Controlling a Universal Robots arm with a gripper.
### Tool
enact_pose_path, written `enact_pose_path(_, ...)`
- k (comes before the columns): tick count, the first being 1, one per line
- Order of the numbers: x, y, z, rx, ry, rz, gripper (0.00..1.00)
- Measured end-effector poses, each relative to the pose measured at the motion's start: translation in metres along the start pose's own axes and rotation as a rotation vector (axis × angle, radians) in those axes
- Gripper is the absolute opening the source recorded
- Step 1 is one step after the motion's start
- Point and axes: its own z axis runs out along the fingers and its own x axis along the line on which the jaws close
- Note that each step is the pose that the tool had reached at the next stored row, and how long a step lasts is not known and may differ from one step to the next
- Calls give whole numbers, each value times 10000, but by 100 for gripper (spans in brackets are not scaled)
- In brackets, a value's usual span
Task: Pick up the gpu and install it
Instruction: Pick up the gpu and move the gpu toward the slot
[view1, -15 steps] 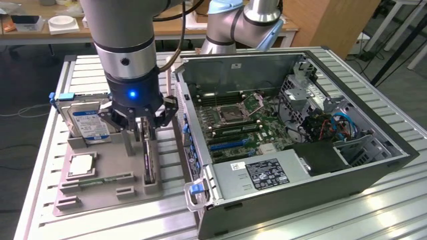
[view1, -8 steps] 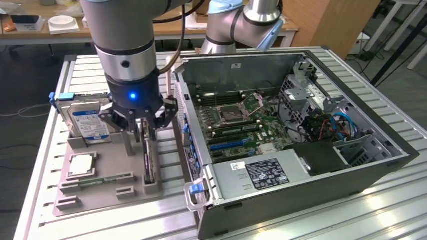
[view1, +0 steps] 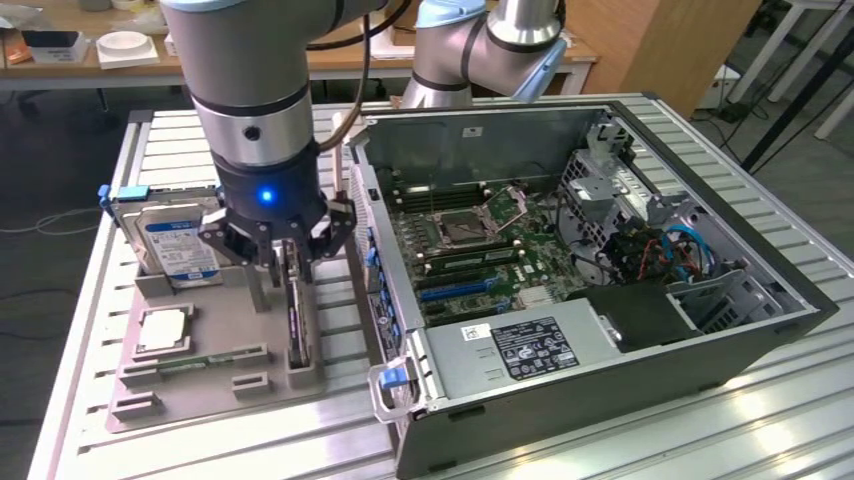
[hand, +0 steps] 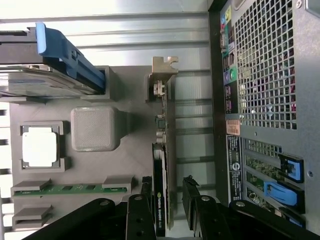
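Slatted aluminium makes up the counter (view1: 747, 430), and two things sit on it side by side: a grey fixture tray (view1: 200, 395) toward the exterior view's left and an open computer case (view1: 801, 330) across the right half of the frame. The tray is moulded with pockets so that each part waits in a known pose. The hard drive (view1: 180, 245) stands in a slot at the tray's upper left, the processor (view1: 160, 330) lies flat in a square recess, and the memory stick (view1: 200, 362) rests in a narrow groove below it.

The gpu (view1: 296, 335) stands on its long edge in a slot along the side of the tray nearest the case, left of centre and low in the frame. Upright like this, both broad faces are free for a pinch from above, which I judge to be the point of the holder. The case lies on its side with the panel off, so the motherboard (view1: 494, 240) and its blue expansion slot (view1: 461, 290) face upward.

The arm (view1: 254, 90) hangs vertically over the tray, with the end effector (view1: 291, 265) low over the card. In the wrist view its fingers (hand: 145, 200) stand parted, one on each face of the gpu. One is just beside the black shroud, and the other shows a clear gap to the board. Nothing is clamped. The card sits in its slot, with its metal bracket (hand: 165, 67) at the end away from the fingers. This reads as the grasp step, with installation not begun.
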Motion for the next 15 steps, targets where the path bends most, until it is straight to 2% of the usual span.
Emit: enact_pose_path(15,2,-4,75,1,0,0,38)
